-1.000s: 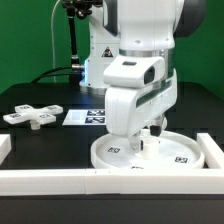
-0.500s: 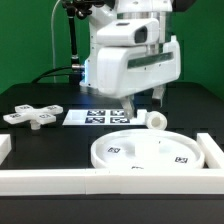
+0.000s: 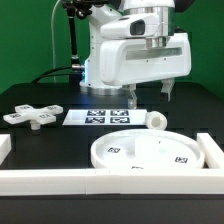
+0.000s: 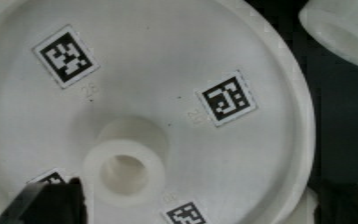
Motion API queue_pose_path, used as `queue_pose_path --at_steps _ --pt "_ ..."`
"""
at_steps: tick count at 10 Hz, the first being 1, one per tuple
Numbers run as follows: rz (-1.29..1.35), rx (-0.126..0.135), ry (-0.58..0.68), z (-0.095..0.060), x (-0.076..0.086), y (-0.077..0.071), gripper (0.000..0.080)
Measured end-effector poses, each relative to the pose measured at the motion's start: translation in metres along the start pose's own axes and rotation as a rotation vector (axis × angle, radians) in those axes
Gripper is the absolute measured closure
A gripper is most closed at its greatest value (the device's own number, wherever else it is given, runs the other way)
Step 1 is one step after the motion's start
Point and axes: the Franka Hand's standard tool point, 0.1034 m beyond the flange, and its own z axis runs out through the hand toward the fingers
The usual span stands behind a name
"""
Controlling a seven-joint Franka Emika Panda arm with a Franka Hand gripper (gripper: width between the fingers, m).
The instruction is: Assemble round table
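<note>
The large round disc [image 3: 150, 152] lies flat on the table near the front right, with tags on its face and a raised hub in the middle. In the wrist view the disc [image 4: 158, 90] fills most of the picture, with its hub [image 4: 123, 166] low in it. The short cylindrical leg [image 3: 155, 120] lies just behind the disc and shows in the wrist view [image 4: 345, 30]. The cross-shaped base [image 3: 32, 116] lies at the exterior view's left. My gripper [image 3: 150, 94] hangs well above the disc, open and empty. Two dark fingers show at the wrist view's edge.
The marker board [image 3: 100, 117] lies flat behind the disc, under the arm. Long white border rails run along the front [image 3: 60, 180] and the right side [image 3: 212, 150], with a rail end at the left [image 3: 4, 148]. The robot base stands at the back.
My gripper has risen from the disc's face, where it was a second ago, to well above it. The disc stays on the table and the leg behind it now shows.
</note>
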Motion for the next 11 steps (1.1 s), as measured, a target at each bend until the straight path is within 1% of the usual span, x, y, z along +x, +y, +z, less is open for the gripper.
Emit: queue_pose_path --at_steps 2,3,5,6,8,9,10,11 --pt "0.189 0.012 0.002 0.001 -0.001 -0.001 0.0151" --pt "0.343 0.026 -0.001 0.003 -0.006 -0.001 0.0151" --pt "0.582 0.049 -0.025 0.010 -0.021 -0.011 0.0151" --pt "0.744 0.060 -0.041 0.014 -0.025 -0.021 0.0151" --pt "0.762 0.066 -0.047 0.015 -0.025 -0.024 0.0151" --pt "0.757 0.074 -0.072 0.015 -0.026 -0.025 0.0151" --pt "0.755 0.075 -0.078 0.015 -0.026 -0.026 0.0151" --pt "0.738 0.093 -0.159 0.016 -0.028 -0.035 0.0151"
